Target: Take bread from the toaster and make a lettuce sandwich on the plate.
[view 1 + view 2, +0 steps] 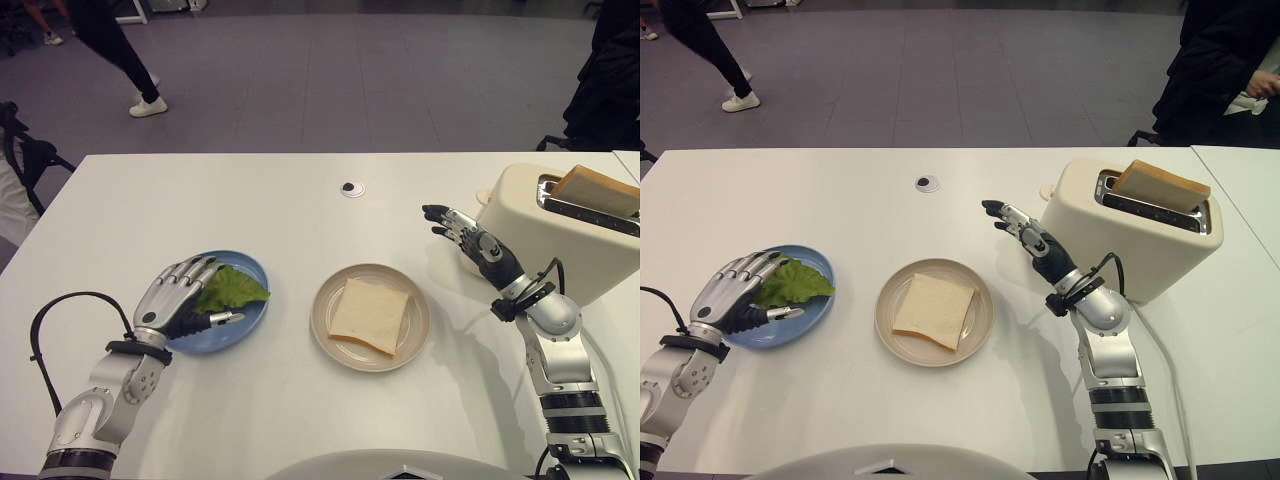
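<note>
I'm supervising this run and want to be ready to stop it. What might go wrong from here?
1. The left hand lies over just one edge of the lettuce leaf. The thin leaf may tear or slip, or the blue plate may slide.
2. The bread slice sits tilted in the toaster. The right hand, close beside the toaster's wall, might nudge it rather than reach the slice.

Left hand (180, 292) is open over the lettuce (234, 289) on the blue plate (235, 327); right hand (466, 238), outstretched, hovers beside the toaster (525, 235) at the tabletop's (250, 200) right edge.
</note>
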Available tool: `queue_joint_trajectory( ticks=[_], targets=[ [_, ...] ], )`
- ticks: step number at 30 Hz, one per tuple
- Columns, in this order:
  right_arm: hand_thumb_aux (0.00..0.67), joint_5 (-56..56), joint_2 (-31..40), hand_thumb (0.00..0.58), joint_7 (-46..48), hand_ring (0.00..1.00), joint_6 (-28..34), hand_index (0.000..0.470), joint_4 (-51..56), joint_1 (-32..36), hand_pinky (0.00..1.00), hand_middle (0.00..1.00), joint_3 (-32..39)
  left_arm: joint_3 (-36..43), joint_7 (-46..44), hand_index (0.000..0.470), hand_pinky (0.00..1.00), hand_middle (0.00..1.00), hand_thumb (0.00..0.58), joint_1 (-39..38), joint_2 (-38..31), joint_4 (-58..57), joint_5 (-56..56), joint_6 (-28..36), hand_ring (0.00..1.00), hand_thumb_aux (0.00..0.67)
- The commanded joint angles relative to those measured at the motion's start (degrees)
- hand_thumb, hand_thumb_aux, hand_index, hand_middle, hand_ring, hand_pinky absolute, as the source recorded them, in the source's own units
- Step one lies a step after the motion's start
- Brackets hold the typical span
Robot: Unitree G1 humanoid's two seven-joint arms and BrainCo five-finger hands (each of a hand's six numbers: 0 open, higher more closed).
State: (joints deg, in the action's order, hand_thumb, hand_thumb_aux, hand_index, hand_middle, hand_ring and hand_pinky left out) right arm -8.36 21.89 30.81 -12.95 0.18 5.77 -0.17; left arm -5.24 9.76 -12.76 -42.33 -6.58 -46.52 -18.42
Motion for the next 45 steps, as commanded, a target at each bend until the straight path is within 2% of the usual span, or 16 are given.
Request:
queue_joint_trajectory(
  ticks=[1,2,3,4,5,15,19,23,26,29,32,36,40,45],
  targets=[
    [0.000,0.18,-0.09,0.000,0.00,0.00,0.00,0.000,0.29,0.05,0.00,0.00,-0.06,2.07,1.24,0.171,0.00,0.00,0.346,2.22,-1.44,-5.04,-0.08,-0.77,0.00,0.244],
    [0.000,0.16,-0.10,0.000,0.00,0.00,-0.03,0.000,0.28,0.04,0.00,0.00,-0.05,2.67,1.52,0.264,0.00,0.00,0.468,2.73,-1.38,-5.89,-0.14,-0.93,0.00,0.376],
    [0.000,0.15,-0.10,0.000,0.01,0.00,-0.06,0.000,0.28,0.03,0.00,0.00,-0.06,3.14,1.71,0.275,0.00,0.00,0.480,3.08,-1.35,-6.40,-0.11,-1.05,0.00,0.391],
    [0.000,0.13,-0.10,0.000,0.01,0.00,-0.08,0.000,0.24,0.01,0.00,0.00,-0.05,3.65,1.86,0.369,0.00,0.00,0.553,3.42,-1.33,-6.70,-0.07,-1.16,0.00,0.525],
    [0.000,0.12,-0.11,0.000,0.06,0.00,-0.12,0.000,0.35,0.11,0.00,0.00,-0.02,4.10,2.03,0.470,0.00,0.00,0.580,3.67,-1.32,-6.86,0.10,-1.31,0.00,0.670],
    [0.000,0.41,-0.22,0.000,0.05,0.00,-0.76,0.000,0.93,0.14,0.00,0.00,0.19,3.48,4.05,0.470,0.00,0.00,0.580,2.34,-2.08,-3.17,1.51,-1.71,0.00,0.670],
    [0.000,0.38,-0.23,0.000,0.01,0.00,-0.95,0.000,1.09,0.23,0.00,0.00,0.22,-0.97,6.53,0.470,0.00,0.00,0.580,0.88,-2.31,4.29,0.92,0.96,0.00,0.670],
    [0.000,0.19,-0.26,0.000,-0.01,0.00,-1.21,0.000,1.46,0.49,0.00,0.00,0.01,-4.82,4.46,0.470,0.00,0.00,0.580,0.63,0.98,18.20,3.92,3.78,0.00,0.670],
    [0.000,0.23,-0.35,0.000,-0.35,0.00,-1.47,0.000,1.79,0.52,0.00,0.00,-0.28,1.75,-0.67,0.470,0.00,0.00,0.580,5.43,6.24,27.80,3.87,5.50,0.00,0.670],
    [0.000,0.26,-0.48,0.000,-0.54,0.00,-1.66,0.000,2.47,1.15,0.00,0.00,-0.31,11.00,-5.85,0.470,0.00,0.00,0.580,11.43,12.74,31.58,2.38,6.70,0.00,0.670],
    [0.000,0.49,-0.77,0.000,-0.85,0.00,-1.94,0.000,3.08,1.55,0.00,0.00,-0.21,19.10,-8.22,0.470,0.00,0.00,0.580,16.95,18.67,28.58,-0.78,6.72,0.00,0.670],
    [0.000,0.61,-1.20,0.000,-0.92,0.00,-2.42,0.000,4.18,2.70,0.00,0.00,0.10,26.80,-6.23,0.470,0.00,0.00,0.580,21.51,24.26,19.24,-4.73,5.58,0.00,0.670],
    [0.000,0.86,-1.72,0.000,-0.88,0.00,-2.67,0.000,4.78,3.53,0.00,0.00,0.67,29.46,-3.60,0.470,0.00,0.00,0.580,19.26,24.38,13.16,-6.21,4.29,0.00,0.670],
    [0.000,1.17,-2.10,0.000,-0.77,0.00,-2.71,0.000,4.98,3.71,0.00,0.00,1.28,30.08,0.78,0.470,0.00,0.00,0.580,13.44,19.83,7.59,-8.50,2.72,0.00,0.670]
  ],
)
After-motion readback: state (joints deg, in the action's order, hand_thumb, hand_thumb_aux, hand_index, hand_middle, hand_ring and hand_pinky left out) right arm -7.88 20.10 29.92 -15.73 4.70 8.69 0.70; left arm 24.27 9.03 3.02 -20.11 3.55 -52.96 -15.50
